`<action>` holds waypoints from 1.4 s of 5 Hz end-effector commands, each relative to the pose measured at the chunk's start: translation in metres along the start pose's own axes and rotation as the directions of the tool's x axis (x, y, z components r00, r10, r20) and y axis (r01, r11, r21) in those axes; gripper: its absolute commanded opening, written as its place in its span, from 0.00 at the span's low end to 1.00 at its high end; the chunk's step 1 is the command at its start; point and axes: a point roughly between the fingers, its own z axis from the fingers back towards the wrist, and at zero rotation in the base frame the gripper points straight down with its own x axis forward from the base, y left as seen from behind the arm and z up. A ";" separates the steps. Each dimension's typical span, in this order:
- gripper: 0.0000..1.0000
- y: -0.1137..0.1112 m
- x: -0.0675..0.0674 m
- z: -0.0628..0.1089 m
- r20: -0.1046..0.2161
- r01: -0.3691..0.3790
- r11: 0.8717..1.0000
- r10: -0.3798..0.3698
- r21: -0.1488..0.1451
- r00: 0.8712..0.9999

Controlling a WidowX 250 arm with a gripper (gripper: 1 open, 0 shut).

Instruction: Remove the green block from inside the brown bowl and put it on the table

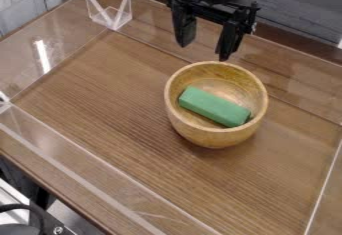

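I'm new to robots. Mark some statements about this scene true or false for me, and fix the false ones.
1. The green block lies inside the brown bowl. True.
2. The end effector is gripping the block. False: it is open and holds nothing.
3. The bowl is upside down. False: it stands upright, its opening facing up.
4. The bowl rests on the wooden table. True.
5. The block is red. False: it is green.
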 end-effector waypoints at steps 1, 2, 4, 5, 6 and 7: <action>1.00 -0.009 -0.007 -0.014 -0.007 -0.246 0.969 0.246 -0.030 0.969; 1.00 -0.026 -0.024 -0.040 -0.026 -0.476 0.877 0.476 -0.067 0.879; 1.00 -0.036 -0.026 -0.064 -0.006 -0.677 0.722 0.684 -0.143 0.730; 1.00 -0.039 -0.022 -0.074 -0.009 -0.696 0.702 0.703 -0.152 0.711; 1.00 -0.040 -0.020 -0.083 -0.016 -0.699 0.697 0.706 -0.157 0.708; 0.00 -0.042 -0.017 -0.087 -0.019 -0.696 0.700 0.703 -0.160 0.711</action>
